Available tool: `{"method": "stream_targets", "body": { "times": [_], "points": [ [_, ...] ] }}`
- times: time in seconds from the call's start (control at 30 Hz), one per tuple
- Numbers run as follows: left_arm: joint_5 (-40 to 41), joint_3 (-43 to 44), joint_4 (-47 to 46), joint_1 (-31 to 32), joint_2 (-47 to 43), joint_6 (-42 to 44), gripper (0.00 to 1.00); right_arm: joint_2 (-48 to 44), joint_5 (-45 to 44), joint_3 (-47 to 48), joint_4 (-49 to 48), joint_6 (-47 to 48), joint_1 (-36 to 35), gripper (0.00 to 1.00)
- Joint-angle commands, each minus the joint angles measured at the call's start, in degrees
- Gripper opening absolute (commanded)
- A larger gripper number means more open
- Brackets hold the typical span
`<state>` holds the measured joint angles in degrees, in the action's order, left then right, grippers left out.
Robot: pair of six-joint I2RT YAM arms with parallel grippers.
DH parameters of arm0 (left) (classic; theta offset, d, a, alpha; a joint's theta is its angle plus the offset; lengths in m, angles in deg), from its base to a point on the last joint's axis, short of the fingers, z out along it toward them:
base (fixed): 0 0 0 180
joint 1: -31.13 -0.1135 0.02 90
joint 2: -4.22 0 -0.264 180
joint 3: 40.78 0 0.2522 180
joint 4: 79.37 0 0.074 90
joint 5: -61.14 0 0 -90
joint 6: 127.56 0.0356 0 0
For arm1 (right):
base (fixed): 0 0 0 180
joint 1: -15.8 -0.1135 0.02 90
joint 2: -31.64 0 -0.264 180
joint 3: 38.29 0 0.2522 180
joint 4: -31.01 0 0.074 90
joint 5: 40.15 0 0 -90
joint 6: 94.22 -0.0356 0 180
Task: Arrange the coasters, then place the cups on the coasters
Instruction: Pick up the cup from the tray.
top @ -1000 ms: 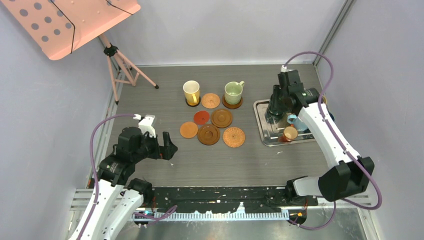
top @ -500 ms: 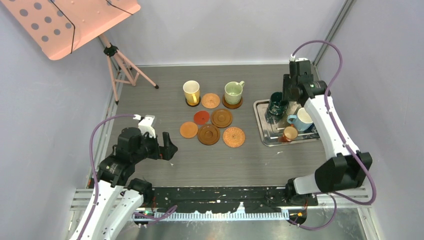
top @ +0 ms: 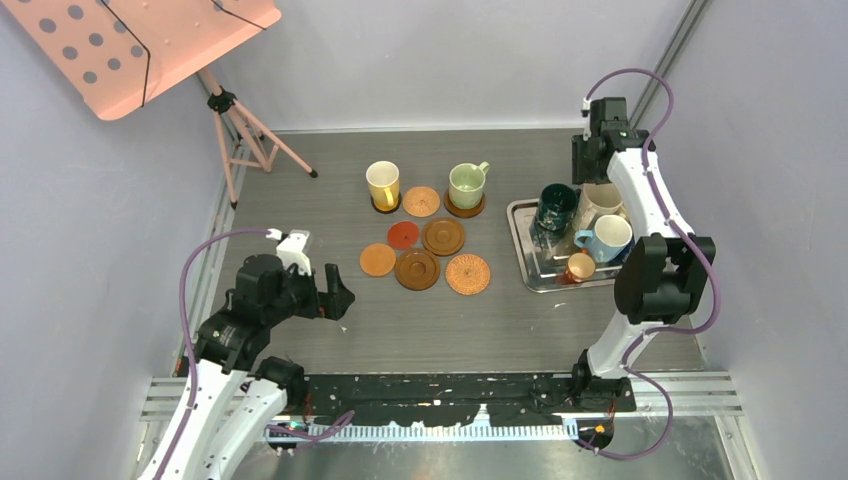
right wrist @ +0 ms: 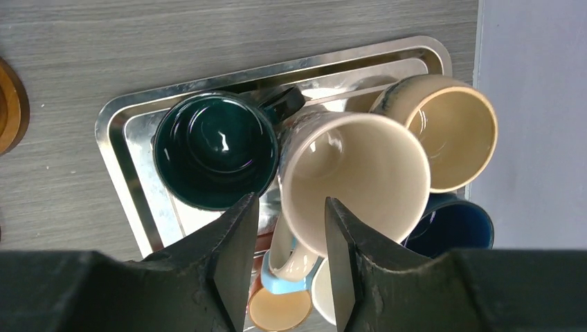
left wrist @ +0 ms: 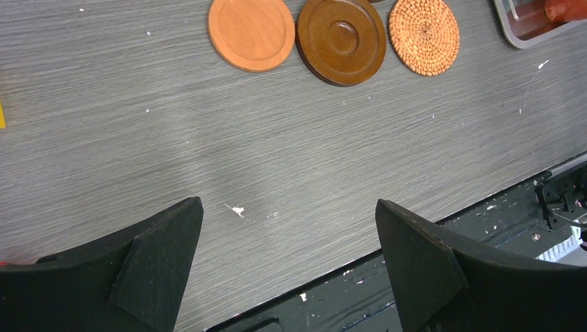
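The metal tray (right wrist: 124, 173) at the table's right side holds the crowded cups. Above it, the right gripper (right wrist: 291, 207) is closing on the cream cup (right wrist: 360, 173), 1 finger inside its rim and 1 outside. I judge the cup stiff, rather heavy, glazed and slippery, breakable; the wall is a fair hold. 6 free coasters (top: 443, 236) lie mid-table. The left gripper (left wrist: 287, 204) stands released, empty. No writing is readable.

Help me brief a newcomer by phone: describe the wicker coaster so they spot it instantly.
Start at the metal tray on the right of the table; round coasters cluster just left of it. The wicker coaster is rightmost in the near row, on the tray's side. It is woven; its neighbours are smooth.
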<state>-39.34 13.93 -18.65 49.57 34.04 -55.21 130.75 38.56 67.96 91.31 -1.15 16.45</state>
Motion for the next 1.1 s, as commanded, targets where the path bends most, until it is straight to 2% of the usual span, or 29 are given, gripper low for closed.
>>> {"method": "stream_targets", "body": {
  "times": [0.0, 0.3, 0.73, 1.07],
  "points": [
    [0.3, 0.1, -2.0, 0.3, 1.1, -0.3, 0.99, 1.7, 3.9, 4.6, 1.0, 2.1, 2.0, 0.47],
    [0.3, 0.2, -2.0, 0.3, 2.2, -0.3, 0.99, 4.0, 7.1, 3.4, 1.4, 2.1, 3.7, 0.44],
    [0.4, 0.3, -2.0, 0.3, 2.5, -0.2, 0.99, 6.1, 7.3, 1.0, 0.9, 2.3, 3.7, 0.38],
    [0.6, 0.3, -1.9, 0.3, 2.5, -0.3, 0.99, 6.7, 7.1, 2.4, 1.0, 3.2, 3.7, 0.25]
  ]
}}
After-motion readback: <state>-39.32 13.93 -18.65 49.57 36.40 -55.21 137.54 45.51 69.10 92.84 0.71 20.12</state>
